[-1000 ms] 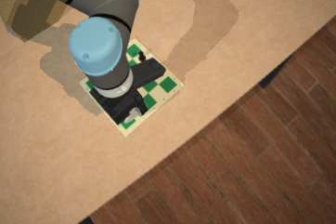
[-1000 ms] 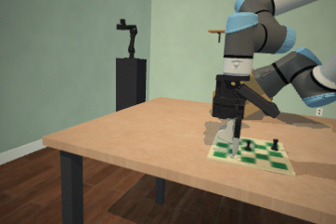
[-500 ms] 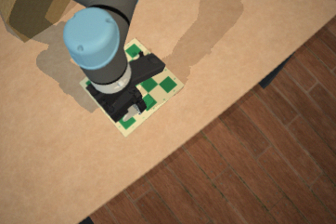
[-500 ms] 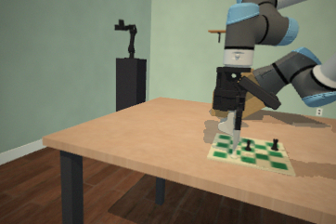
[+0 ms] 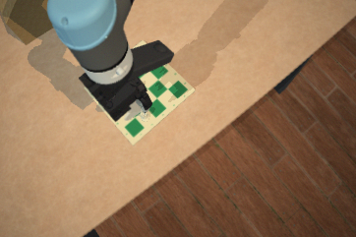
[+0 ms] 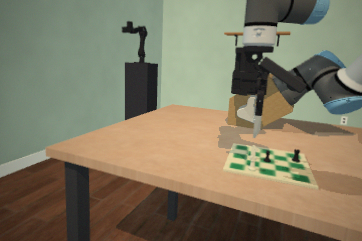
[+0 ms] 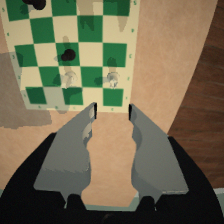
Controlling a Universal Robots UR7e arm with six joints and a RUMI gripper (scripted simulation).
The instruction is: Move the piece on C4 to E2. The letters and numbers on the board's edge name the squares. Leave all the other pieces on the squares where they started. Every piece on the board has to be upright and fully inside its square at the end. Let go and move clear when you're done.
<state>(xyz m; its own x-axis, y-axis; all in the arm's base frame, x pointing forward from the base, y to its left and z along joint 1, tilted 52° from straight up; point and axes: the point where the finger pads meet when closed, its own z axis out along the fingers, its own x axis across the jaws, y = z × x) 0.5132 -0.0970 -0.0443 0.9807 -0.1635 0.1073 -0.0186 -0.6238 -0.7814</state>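
A pale chess piece (image 7: pixel 113 79) stands upright on the green-and-cream board (image 7: pixel 131 60), directly ahead of and below the gripper (image 7: pixel 112 111). The gripper hangs above the board's edge, its fingers slightly apart and holding nothing. A second pale piece (image 7: pixel 69 77) and a black piece (image 7: pixel 68 54) stand to its left.

Gripper (image 7: pixel 112 111) raised — empty (fingers parted).

Chessboard (image 7: pixel 131 55): green and cream checks, cream border. Pieces: two pale translucent-white (image 7: pixel 113 79), (image 7: pixel 69 77); black pawns (image 7: pixel 67 54), (image 6: pixel 296 156). Table (image 6: pixel 150 144): light tan wood, dark grey legs. Floor (image 5: pixel 275 176): reddish-brown planks. Arm (image 5: pixel 93 24): grey with light-blue caps. Gripper (image 7: pixel 112 114): grey fingers, black body. Walls (image 6: pixel 75 44): pale green.
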